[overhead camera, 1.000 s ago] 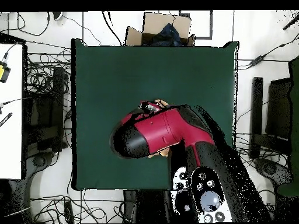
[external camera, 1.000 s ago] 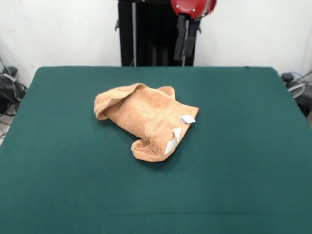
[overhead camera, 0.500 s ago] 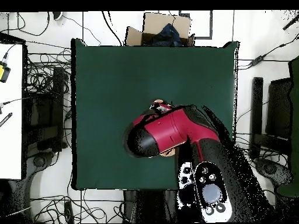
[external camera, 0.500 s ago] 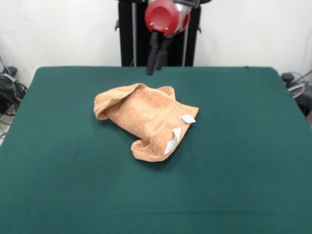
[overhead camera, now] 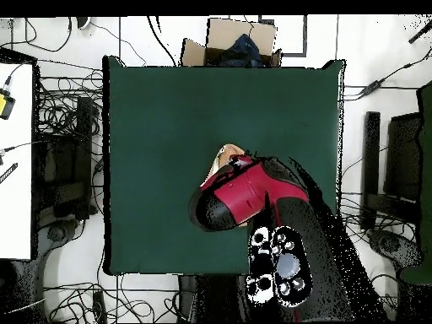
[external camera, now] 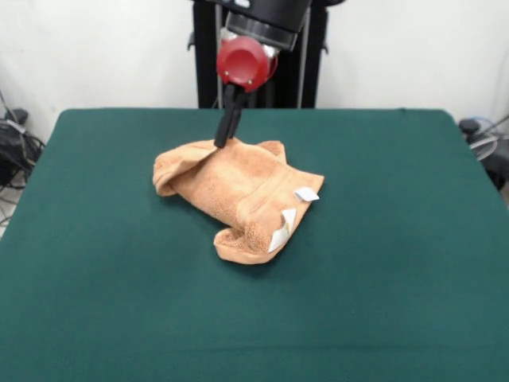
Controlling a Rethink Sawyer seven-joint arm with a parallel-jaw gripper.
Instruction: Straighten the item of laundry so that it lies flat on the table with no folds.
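The green tabletop [external camera: 95,278] carries a crumpled orange-tan towel [external camera: 238,191], lying just below the tool [external camera: 222,137]. The tool's tip meets the towel's far fold; its grip cannot be told.

The towel [external camera: 235,191] was light orange-tan with a woven band near one edge and two small white tags [external camera: 288,215]. The table [external camera: 398,263] was dark green — plain, unpatterned. The arm [overhead camera: 245,192] was red and black, its gripper [external camera: 225,130] black — the wall [external camera: 95,48] white.
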